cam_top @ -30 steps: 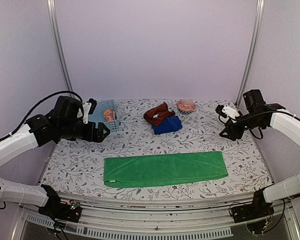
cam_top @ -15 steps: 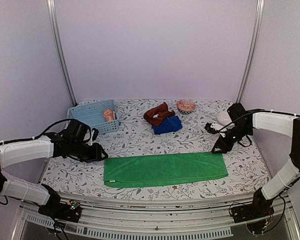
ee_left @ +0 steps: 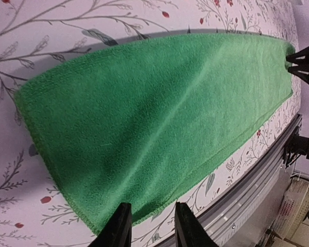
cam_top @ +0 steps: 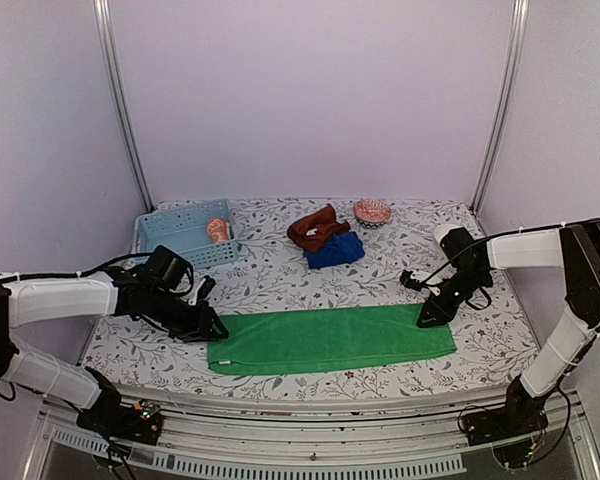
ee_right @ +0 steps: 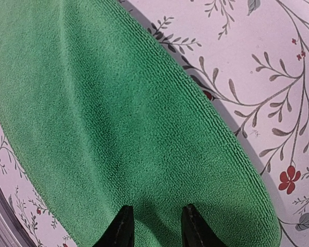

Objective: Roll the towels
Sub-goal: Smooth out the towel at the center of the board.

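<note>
The green towel (cam_top: 330,339) lies spread flat in a long strip across the near part of the flowered worktop (cam_top: 280,285). At its left end the left gripper (cam_top: 213,328) hangs low over the cloth's edge, jaws spread and gripping nothing. Behind it, the light blue basket (cam_top: 212,254) holds the orange towel (cam_top: 217,229). Mid-worktop, farther back, the rust-brown towel (cam_top: 317,228) lies against the blue towel (cam_top: 336,250), with a small bowl (cam_top: 372,212) just beyond. At the green towel's right end the right gripper (cam_top: 428,316) is down close to the cloth, jaws likewise spread.
</note>
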Robot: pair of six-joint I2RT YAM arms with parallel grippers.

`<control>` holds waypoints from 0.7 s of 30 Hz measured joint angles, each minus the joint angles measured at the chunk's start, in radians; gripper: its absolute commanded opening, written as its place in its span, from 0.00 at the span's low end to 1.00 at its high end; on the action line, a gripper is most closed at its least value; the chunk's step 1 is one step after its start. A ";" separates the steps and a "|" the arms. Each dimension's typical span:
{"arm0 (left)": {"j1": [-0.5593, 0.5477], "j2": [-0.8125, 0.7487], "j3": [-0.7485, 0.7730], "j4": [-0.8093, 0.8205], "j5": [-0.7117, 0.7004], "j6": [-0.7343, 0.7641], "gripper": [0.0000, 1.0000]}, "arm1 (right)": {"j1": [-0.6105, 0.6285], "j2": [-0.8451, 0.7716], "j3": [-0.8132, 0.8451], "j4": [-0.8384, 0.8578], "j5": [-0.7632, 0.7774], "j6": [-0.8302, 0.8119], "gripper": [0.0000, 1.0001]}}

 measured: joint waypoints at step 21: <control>-0.195 0.082 -0.063 -0.061 0.014 -0.040 0.29 | 0.000 0.010 -0.016 0.042 0.019 0.002 0.33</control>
